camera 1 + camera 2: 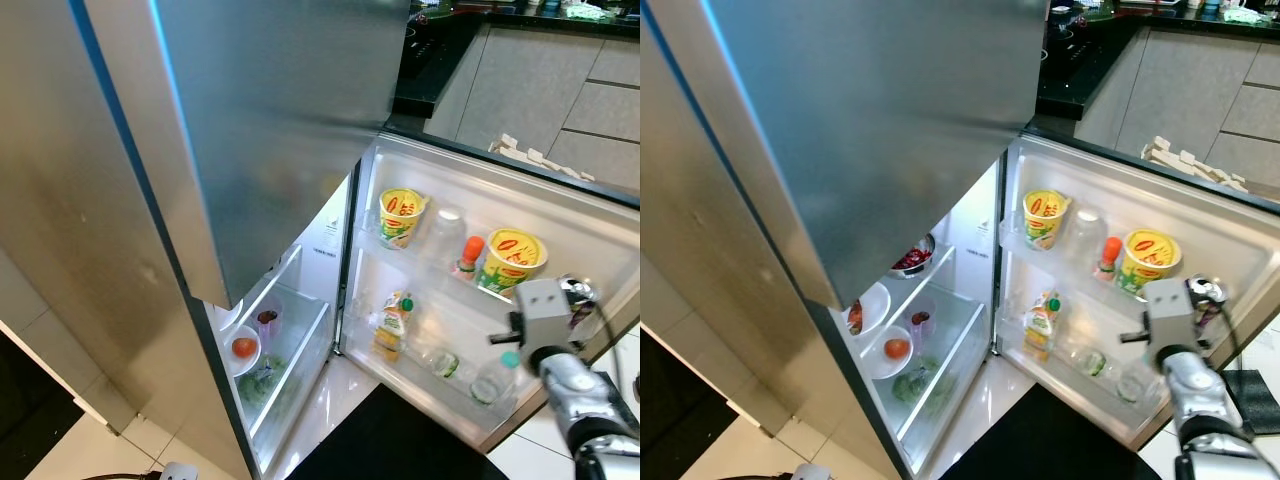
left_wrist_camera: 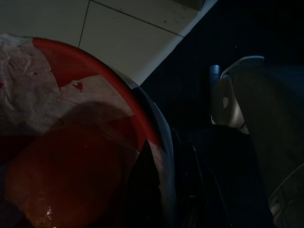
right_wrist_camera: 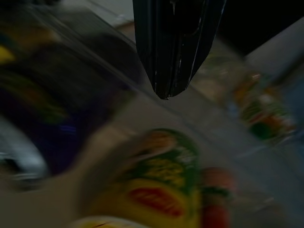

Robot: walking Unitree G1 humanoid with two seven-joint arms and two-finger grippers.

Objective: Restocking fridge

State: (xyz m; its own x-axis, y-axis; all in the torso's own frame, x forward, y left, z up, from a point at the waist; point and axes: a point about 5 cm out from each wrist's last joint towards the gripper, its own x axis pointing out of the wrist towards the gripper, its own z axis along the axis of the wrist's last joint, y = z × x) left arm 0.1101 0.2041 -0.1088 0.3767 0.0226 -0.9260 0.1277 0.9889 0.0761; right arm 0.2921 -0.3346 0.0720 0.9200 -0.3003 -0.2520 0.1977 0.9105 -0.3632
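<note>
No text legible; red logos on yellow cups [image 1: 400,216] too small

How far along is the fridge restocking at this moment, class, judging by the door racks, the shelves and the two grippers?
Done: the open door's upper rack holds two yellow tubs; the lower rack holds a juice carton; a tomato plate sits inside. In hand: the right gripper, fingers together, reaches toward the door racks. Left: the left wrist view shows a red-rimmed bowl of food near the floor, possibly awaiting stocking.
</note>
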